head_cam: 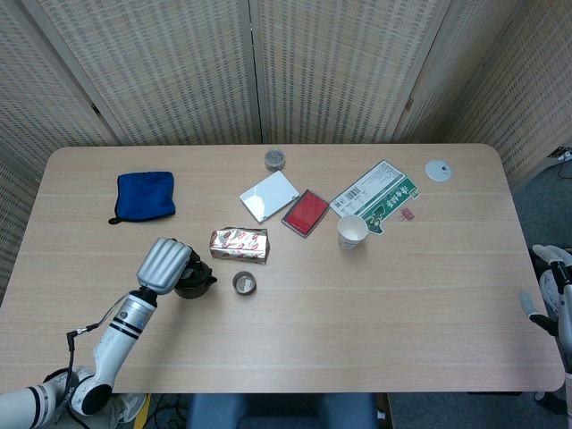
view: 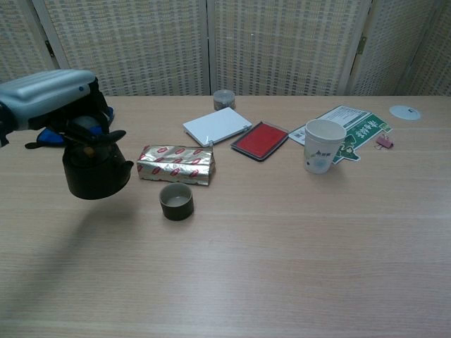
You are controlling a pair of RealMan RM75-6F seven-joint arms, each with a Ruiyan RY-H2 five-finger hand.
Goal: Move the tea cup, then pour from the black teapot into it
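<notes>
The left hand (view: 60, 98) is gripping the black teapot (view: 94, 167) from the side, fingers clamped around its top handle, and the pot is hanging clear of the table (view: 282, 239) at the left of the chest view, its shadow lying on the wood beneath it. Holding it by the handle is leaving the body free to tip, which the pour will probably need. The tea cup (view: 176, 201) is sitting upright just right of and below the pot in that view, close in front of the foil packet (view: 175, 164), so the spout has only a short way to travel. The right hand (head_cam: 552, 290) is idling at the far right edge of the head view, well apart from everything; its fingers seem apart and holding nothing, though the frame is cropping it.
</notes>
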